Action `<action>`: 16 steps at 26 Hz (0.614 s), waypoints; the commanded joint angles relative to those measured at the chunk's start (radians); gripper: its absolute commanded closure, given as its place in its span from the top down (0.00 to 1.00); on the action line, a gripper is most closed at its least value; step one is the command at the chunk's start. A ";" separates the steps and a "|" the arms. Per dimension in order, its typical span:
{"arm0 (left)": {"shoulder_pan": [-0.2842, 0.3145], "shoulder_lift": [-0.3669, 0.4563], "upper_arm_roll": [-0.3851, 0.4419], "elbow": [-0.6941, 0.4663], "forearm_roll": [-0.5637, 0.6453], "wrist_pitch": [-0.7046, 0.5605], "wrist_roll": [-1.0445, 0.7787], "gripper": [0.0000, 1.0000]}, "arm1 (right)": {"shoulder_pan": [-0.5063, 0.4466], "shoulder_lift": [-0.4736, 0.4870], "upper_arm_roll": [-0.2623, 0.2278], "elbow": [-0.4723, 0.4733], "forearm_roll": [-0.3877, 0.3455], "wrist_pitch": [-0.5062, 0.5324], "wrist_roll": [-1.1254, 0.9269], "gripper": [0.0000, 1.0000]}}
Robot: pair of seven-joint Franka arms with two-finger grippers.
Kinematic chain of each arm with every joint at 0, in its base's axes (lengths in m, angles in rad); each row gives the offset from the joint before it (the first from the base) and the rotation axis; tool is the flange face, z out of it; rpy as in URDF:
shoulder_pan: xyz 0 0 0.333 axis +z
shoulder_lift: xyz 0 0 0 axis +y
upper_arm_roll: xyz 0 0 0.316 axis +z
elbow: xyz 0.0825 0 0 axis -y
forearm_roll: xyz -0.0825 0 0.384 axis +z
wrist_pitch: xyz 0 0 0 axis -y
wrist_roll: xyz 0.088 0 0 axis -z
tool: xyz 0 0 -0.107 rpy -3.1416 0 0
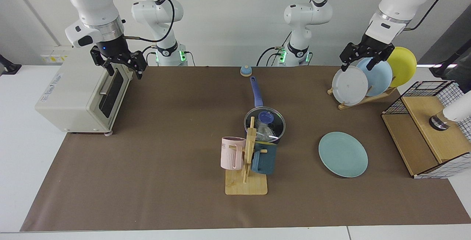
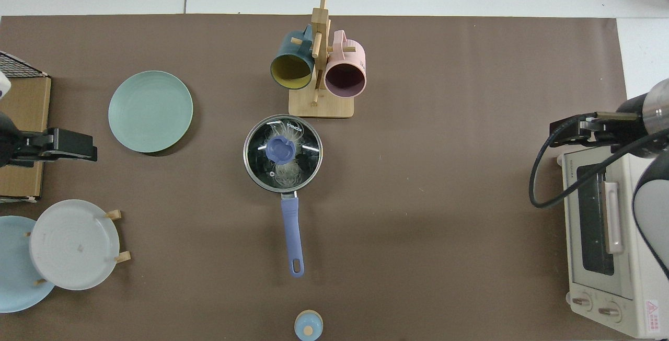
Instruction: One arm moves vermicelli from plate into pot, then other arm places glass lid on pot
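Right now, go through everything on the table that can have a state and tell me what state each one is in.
pot: covered, vermicelli inside
glass lid: seated on the pot
vermicelli: in the pot, under the lid
teal plate: bare, flat on the mat
toaster oven: door shut
mugs: hung on the wooden stand
left gripper: open, above the plate rack, holding nothing
right gripper: open, above the toaster oven, holding nothing

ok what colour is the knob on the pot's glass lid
Blue, a shade close to the pot's handle. The knob on the glass lid shows best in the top view.
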 commanded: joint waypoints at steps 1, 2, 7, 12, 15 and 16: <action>0.005 0.004 -0.005 0.022 0.016 -0.027 -0.002 1.00 | -0.005 0.044 -0.002 0.067 0.021 -0.046 -0.029 0.99; 0.005 0.004 -0.005 0.022 0.016 -0.027 -0.002 1.00 | -0.006 0.041 -0.002 0.060 0.019 -0.045 -0.031 0.99; 0.005 0.004 -0.005 0.022 0.016 -0.027 -0.002 1.00 | -0.013 0.018 -0.005 0.017 0.018 -0.037 -0.112 0.99; 0.005 0.004 -0.005 0.022 0.016 -0.027 -0.002 1.00 | -0.014 0.018 -0.009 0.017 0.018 -0.036 -0.107 0.99; 0.005 0.004 -0.005 0.022 0.016 -0.027 -0.002 1.00 | -0.013 0.018 -0.009 0.017 0.018 -0.036 -0.097 0.99; 0.005 0.004 -0.005 0.022 0.016 -0.027 -0.002 1.00 | -0.013 0.018 -0.009 0.015 0.018 -0.036 -0.098 0.99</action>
